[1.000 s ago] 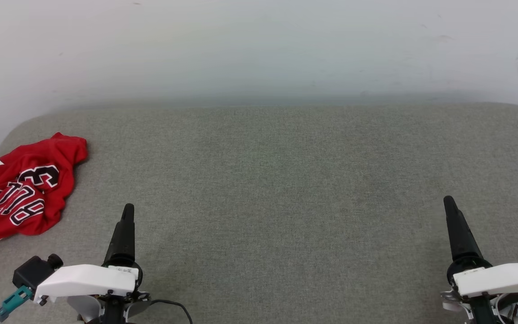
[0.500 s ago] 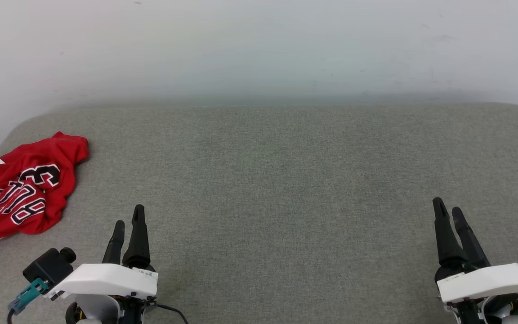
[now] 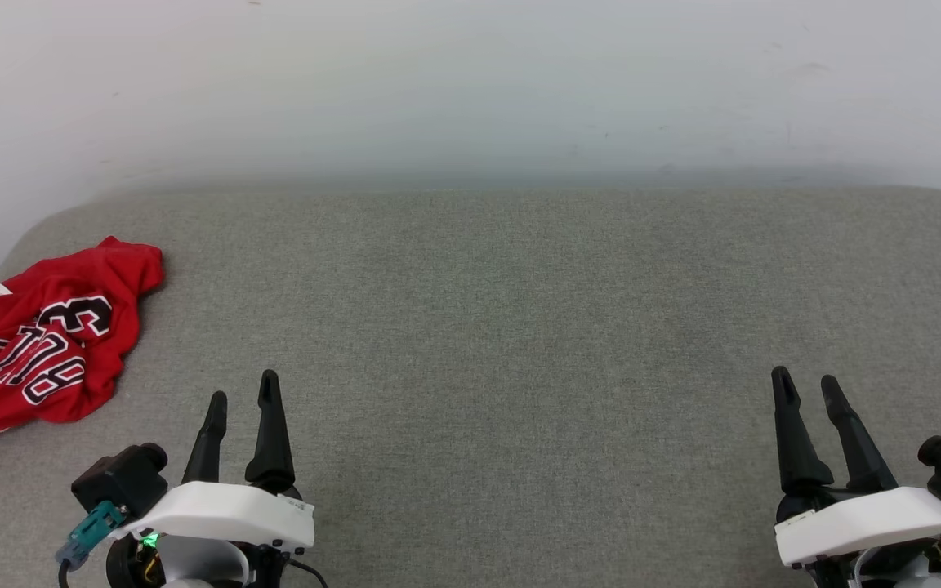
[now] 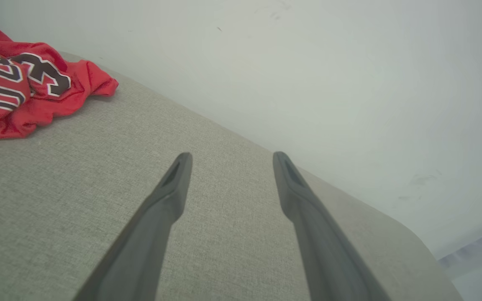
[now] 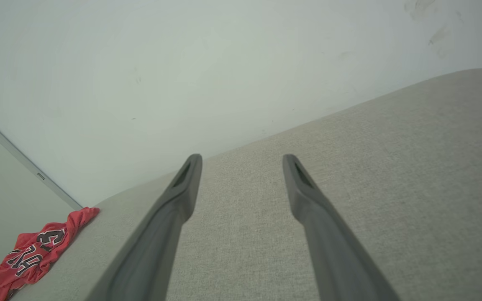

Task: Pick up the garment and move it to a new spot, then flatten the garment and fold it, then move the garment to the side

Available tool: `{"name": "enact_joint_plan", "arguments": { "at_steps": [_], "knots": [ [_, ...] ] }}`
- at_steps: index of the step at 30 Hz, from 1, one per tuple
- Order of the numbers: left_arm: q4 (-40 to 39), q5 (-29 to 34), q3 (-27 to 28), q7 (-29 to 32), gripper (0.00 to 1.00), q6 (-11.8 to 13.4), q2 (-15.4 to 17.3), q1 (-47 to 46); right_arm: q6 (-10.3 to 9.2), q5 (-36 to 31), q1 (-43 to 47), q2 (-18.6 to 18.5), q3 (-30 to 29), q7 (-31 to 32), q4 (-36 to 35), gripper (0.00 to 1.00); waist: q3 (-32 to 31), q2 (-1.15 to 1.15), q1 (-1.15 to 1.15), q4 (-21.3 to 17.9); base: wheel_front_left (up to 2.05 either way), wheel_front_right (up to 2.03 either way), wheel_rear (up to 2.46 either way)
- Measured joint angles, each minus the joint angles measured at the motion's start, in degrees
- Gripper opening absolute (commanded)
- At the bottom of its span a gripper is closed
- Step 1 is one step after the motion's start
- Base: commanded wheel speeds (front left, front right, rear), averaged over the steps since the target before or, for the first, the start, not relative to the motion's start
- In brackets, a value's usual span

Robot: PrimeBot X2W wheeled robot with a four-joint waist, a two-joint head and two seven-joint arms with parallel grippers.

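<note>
Both roll level now: our left gripper [image 3: 243, 386] and right gripper [image 3: 804, 376] gape empty, red jersey [image 3: 37, 347] at nine o'clock untouched.

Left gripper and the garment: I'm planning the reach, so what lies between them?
Only bare grey cushion lies between the left gripper and the crumpled garment; the head view shows it, the left wrist view too.

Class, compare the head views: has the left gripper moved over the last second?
Yes. The left gripper has shifted right, away from the garment, and turned so both fingers show.
</note>
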Motion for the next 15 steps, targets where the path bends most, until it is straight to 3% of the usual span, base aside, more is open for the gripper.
{"name": "enact_joint_plan", "arguments": {
  "at_steps": [15],
  "knots": [
    [-0.7, 10.3, -2.3, -2.3, 1.0, 0.5, 0.3, 0.3, 0.0, -9.5, 0.7, 0.0, 0.3, -2.2, -0.5, 1.0, 0.2, 0.0, 0.0, 0.1, 0.0, 0.0, 0.0]
  ]
}}
